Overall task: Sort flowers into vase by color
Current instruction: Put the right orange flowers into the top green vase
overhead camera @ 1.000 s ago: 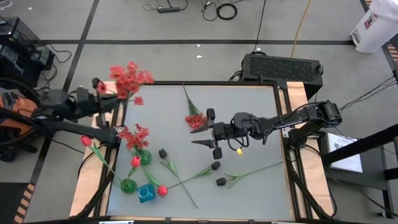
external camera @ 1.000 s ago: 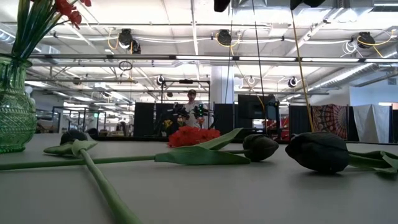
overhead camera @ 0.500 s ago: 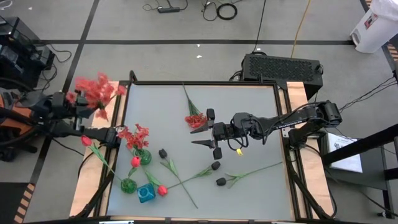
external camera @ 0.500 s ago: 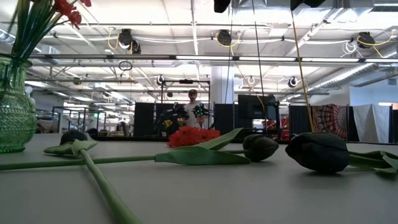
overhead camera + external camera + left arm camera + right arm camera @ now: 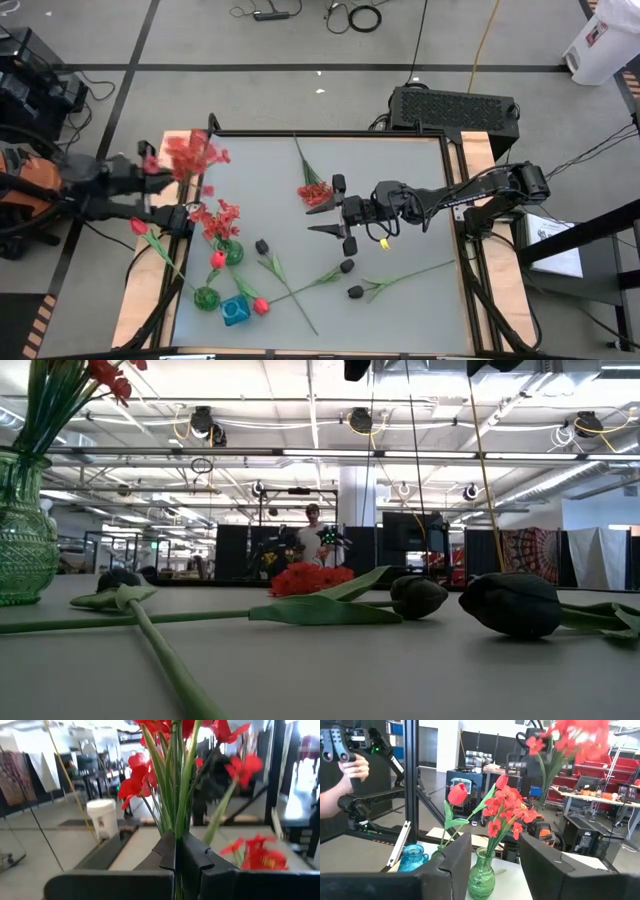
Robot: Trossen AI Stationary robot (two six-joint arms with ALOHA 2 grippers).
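My left gripper (image 5: pixel 150 165) hovers over the table's left edge, shut on a spray of frilly red flowers (image 5: pixel 192 155) on green stems. A green vase (image 5: pixel 230 252) with red blooms (image 5: pixel 507 810) stands near the left edge. Beside it are a second green vase (image 5: pixel 207 297) and a blue vase (image 5: pixel 235 311). Another frilly red flower (image 5: pixel 315 192) and black buds (image 5: pixel 347 266) lie flat on the table. My right gripper (image 5: pixel 318 218) hangs open above the table's middle, holding nothing. My left gripper pinches the spray's bundle of green stems (image 5: pixel 175 832) between its two shut fingers. The fingers come level from the table's left. The stems run out past the fingertips and the blooms (image 5: pixel 150 730) stand beyond them. The spray is lifted clear of the table.
A red tulip (image 5: pixel 138 226) leans from the second green vase out over the table's left frame. In the low view two black buds (image 5: pixel 515 603) and a long stem (image 5: pixel 160 650) lie close by. A person's hand (image 5: pixel 350 770) holding a device shows beyond the table.
My left gripper, still shut on the red spray, has swung toward the table's left edge and back toward the right. It has ended lower and nearer the vases than a second ago. My right gripper has kept still.
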